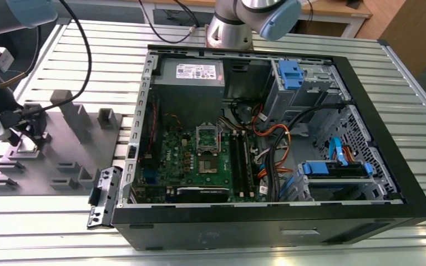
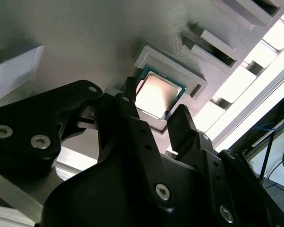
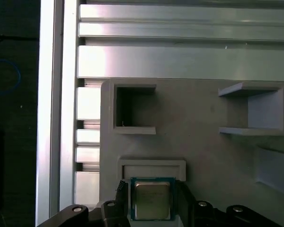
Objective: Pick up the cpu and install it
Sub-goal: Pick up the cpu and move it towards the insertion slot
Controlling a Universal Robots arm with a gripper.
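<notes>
Spread, the pincer (image 2: 155, 99) straddles the cpu (image 2: 158, 92), one finger at each side. The cpu lies flat between them in the grey tray (image 2: 85, 42).

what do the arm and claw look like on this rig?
Arm: silver-grey tubes, light blue joint caps, black cables draped alongside. Claw: matte black angular plates with silver screw heads.
</notes>
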